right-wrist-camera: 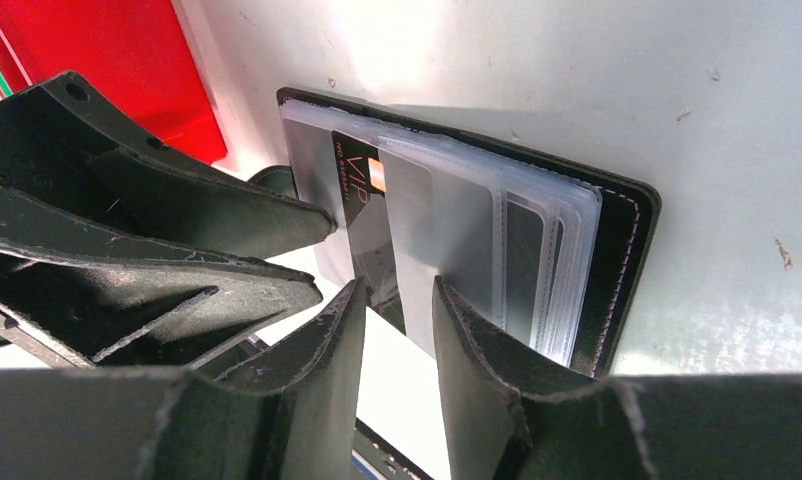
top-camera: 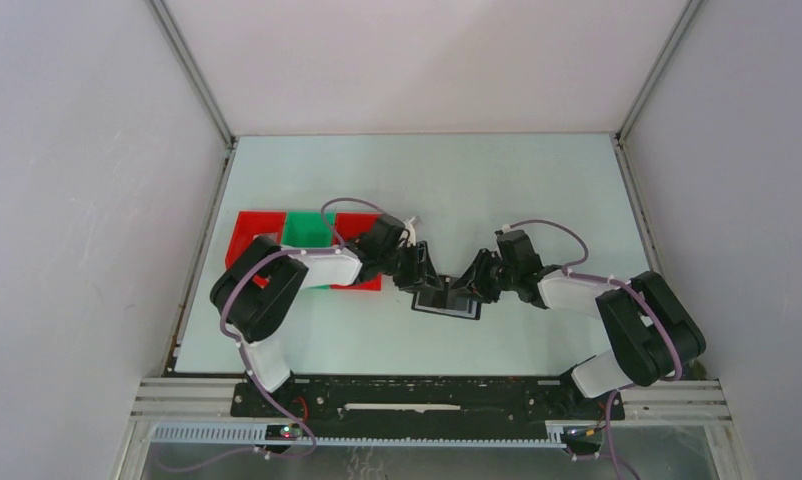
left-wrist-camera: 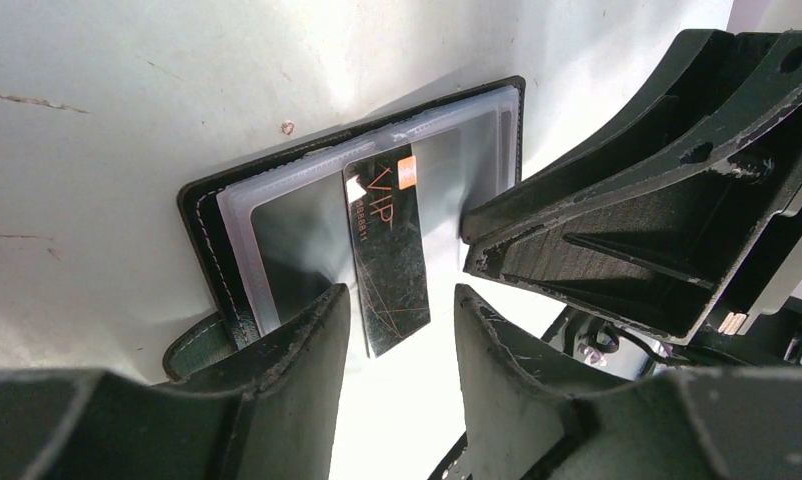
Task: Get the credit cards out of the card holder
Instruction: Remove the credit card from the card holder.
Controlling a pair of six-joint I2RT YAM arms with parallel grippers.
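The holder (top-camera: 447, 302) lies open at mid-frame in the top view. A dark card (left-wrist-camera: 387, 250) juts from it, its long axis running down between the parted fingers of the left gripper (left-wrist-camera: 402, 297), the nearer one. The right gripper (right-wrist-camera: 398, 285), also parted, sits at the holder's upper right edge.

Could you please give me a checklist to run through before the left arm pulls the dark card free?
1. Black stitched folding card holder lies open, flat: ok.
2. Dark glossy VIP card pokes out of its clear plastic sleeve: ok.
3. Left gripper jaws straddle the card's free end: ok.
4. Jaws closed on card: not ok, gaps show.
5. Right gripper pinning holder down: cannot tell.
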